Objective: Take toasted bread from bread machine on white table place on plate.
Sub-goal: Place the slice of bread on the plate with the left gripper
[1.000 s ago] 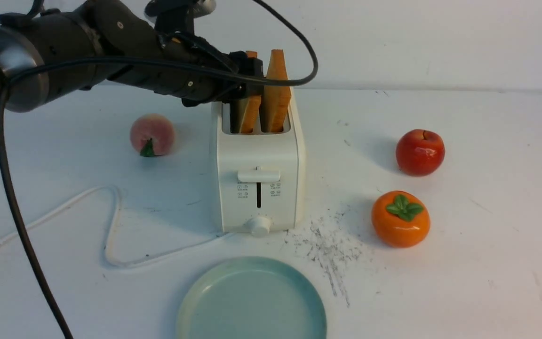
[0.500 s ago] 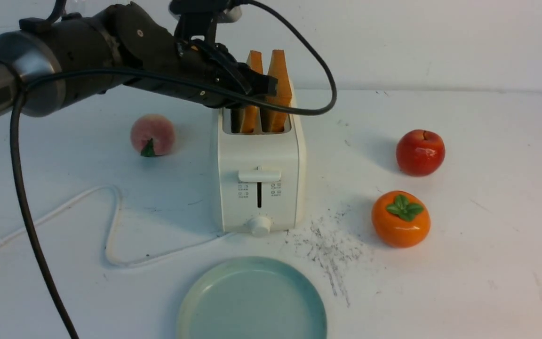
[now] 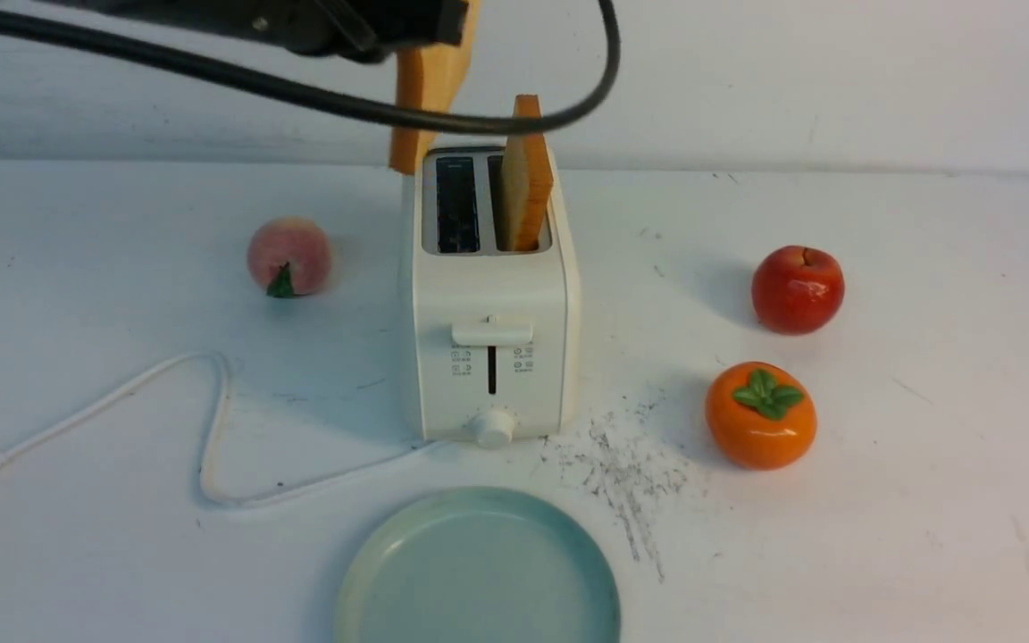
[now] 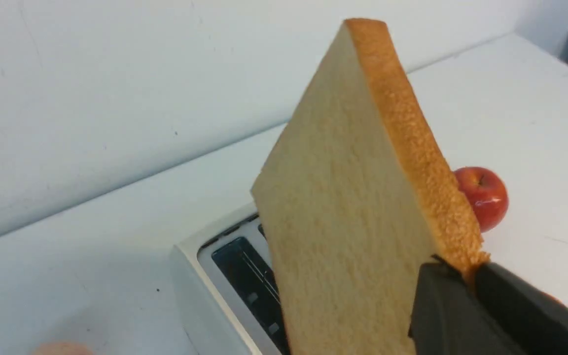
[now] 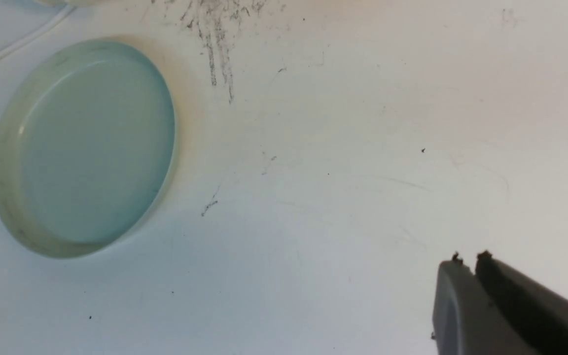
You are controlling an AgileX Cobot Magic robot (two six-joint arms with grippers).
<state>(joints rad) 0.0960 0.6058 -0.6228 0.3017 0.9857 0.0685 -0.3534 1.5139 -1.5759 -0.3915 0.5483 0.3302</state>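
Left claw [image 4: 466, 276], clamped on a slice [image 4: 343, 212], has hoisted it clear of the toaster [image 3: 488, 357]; other slice [image 3: 528, 179] stays slotted. Right claw [image 5: 469, 259] shut, empty.

— What do we see up top?
— One tan slice [image 3: 421, 76] hangs tilted at top centre, clear of the cream toaster [image 3: 443, 304]. The other slice [image 3: 528, 179] stands upright in its right slot.
— And lower down?
— We find the blue-green plate [image 3: 479, 572] flat at bottom centre, on the white table [image 3: 925, 446].
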